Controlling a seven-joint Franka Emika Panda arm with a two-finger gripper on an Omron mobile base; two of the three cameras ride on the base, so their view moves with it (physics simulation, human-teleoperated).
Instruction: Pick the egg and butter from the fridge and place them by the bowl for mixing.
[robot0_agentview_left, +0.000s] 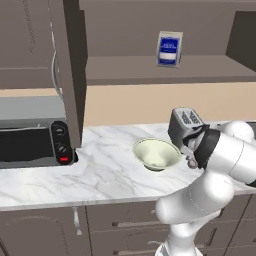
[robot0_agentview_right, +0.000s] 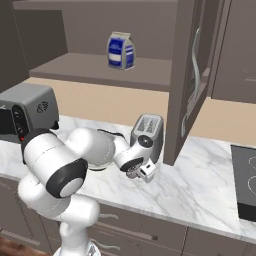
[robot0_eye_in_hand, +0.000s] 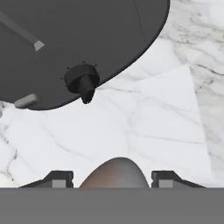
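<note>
While the hand (robot0_eye_in_hand: 112, 177) pinches the small pinkish-grey egg (robot0_eye_in_hand: 114, 173) low over the white marble table (robot0_agentview_left: 100, 170) beside the silver toaster (robot0_agentview_right: 148, 131), lower gently and release near the pale cream-green bowl (robot0_agentview_left: 155, 153).

- The egg (robot0_eye_in_hand: 114, 174) is pale grey with a pinkish-brown tint.
- The bowl (robot0_agentview_left: 156, 152) is creamy green.
- The counter (robot0_agentview_left: 100, 172) is white marble with grey veins.
- The toaster (robot0_agentview_right: 148, 133) is grey.
- The carton (robot0_agentview_right: 121, 51) is blue and white.

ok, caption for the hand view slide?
Gripper holding the egg over the marble counter, beside the toaster.
</note>
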